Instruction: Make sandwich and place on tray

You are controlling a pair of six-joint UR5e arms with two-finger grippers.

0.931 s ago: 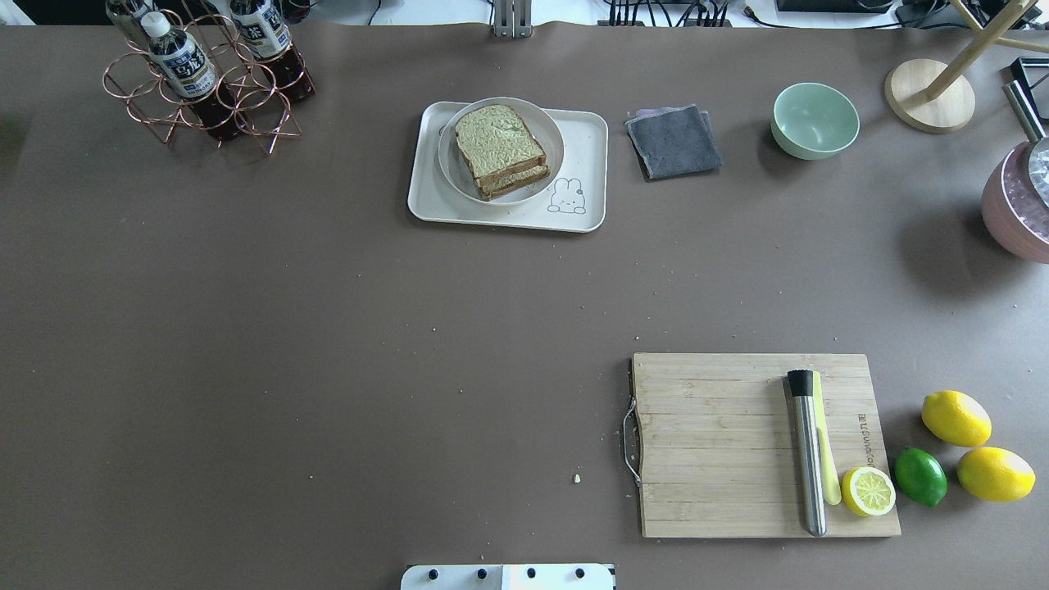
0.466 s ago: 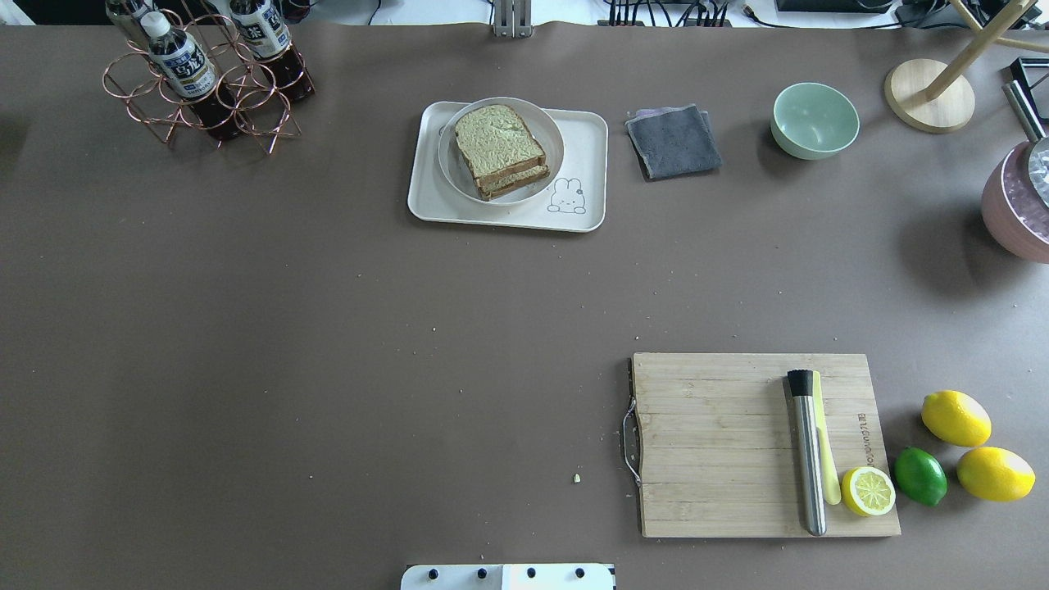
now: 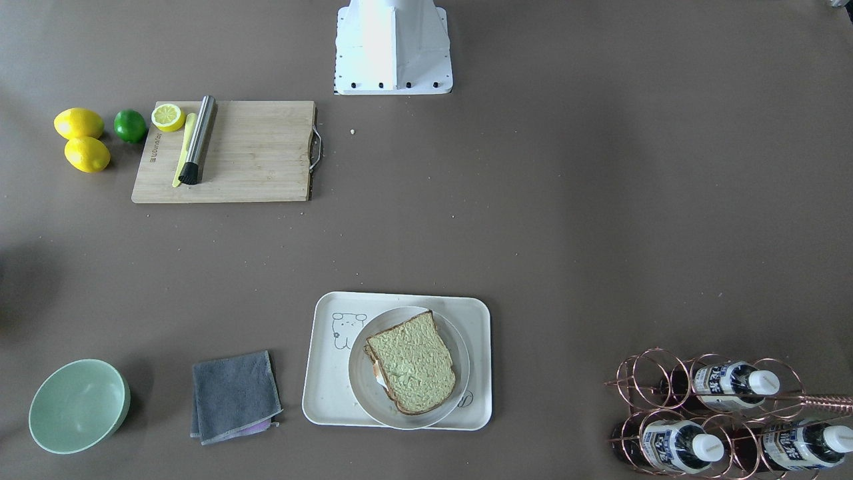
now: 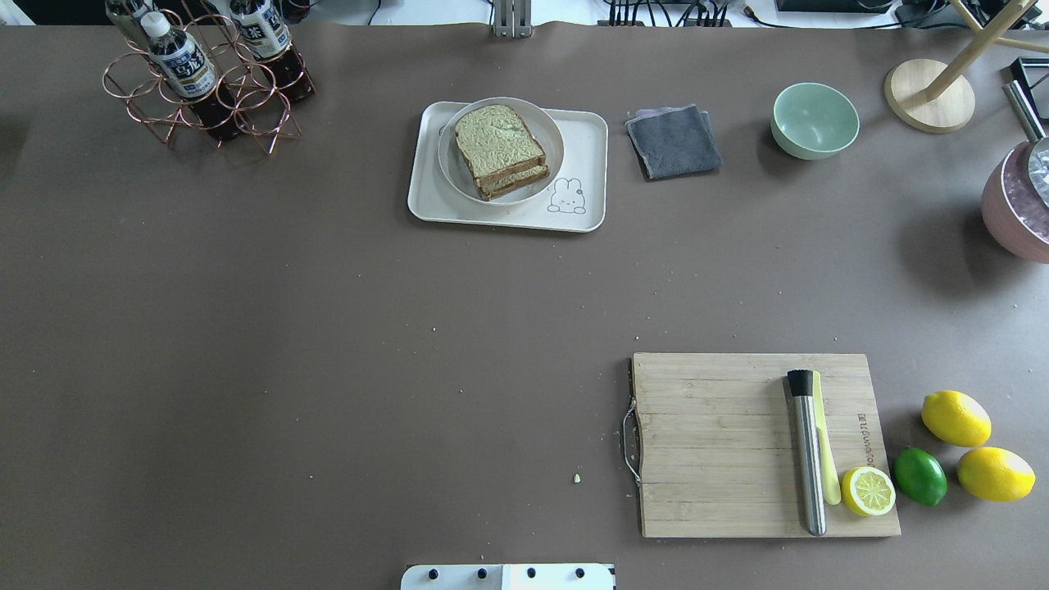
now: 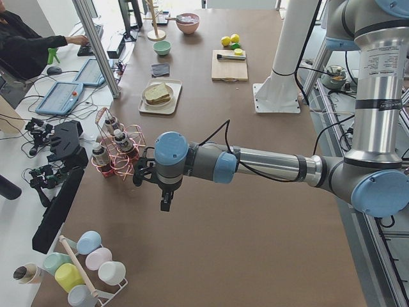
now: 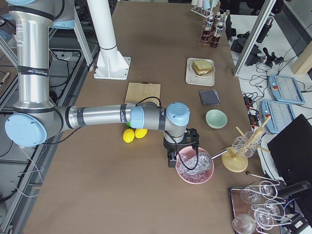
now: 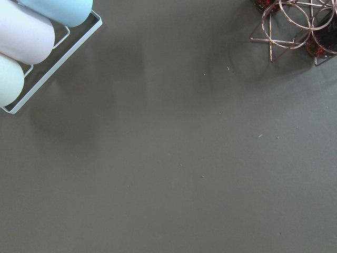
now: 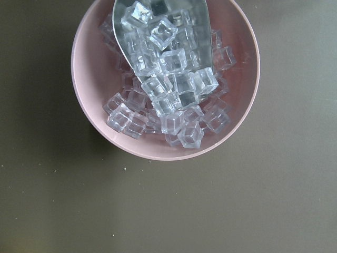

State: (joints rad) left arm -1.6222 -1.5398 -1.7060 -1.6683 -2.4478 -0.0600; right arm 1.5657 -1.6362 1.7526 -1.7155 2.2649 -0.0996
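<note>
The sandwich (image 4: 498, 149) is two stacked bread slices with greenish-tan faces, lying on a round grey-white plate (image 4: 551, 131) on the cream tray (image 4: 586, 135) at the table's far middle. In the front-facing view a sliver of white egg with orange (image 3: 377, 373) peeks out between the sandwich's (image 3: 413, 360) slices. My left gripper (image 5: 165, 199) hangs over bare table far to the left, near the bottle rack. My right gripper (image 6: 171, 158) hangs by the pink ice bowl, far to the right. I cannot tell whether either is open or shut.
A wooden cutting board (image 4: 721, 442) with a steel muddler (image 4: 807, 451) and half lemon (image 4: 868, 491) lies front right, with lemons and a lime (image 4: 919, 475) beside it. A grey cloth (image 4: 674, 141), green bowl (image 4: 814, 120), pink ice bowl (image 8: 163, 79) and bottle rack (image 4: 205, 74) stand at the back.
</note>
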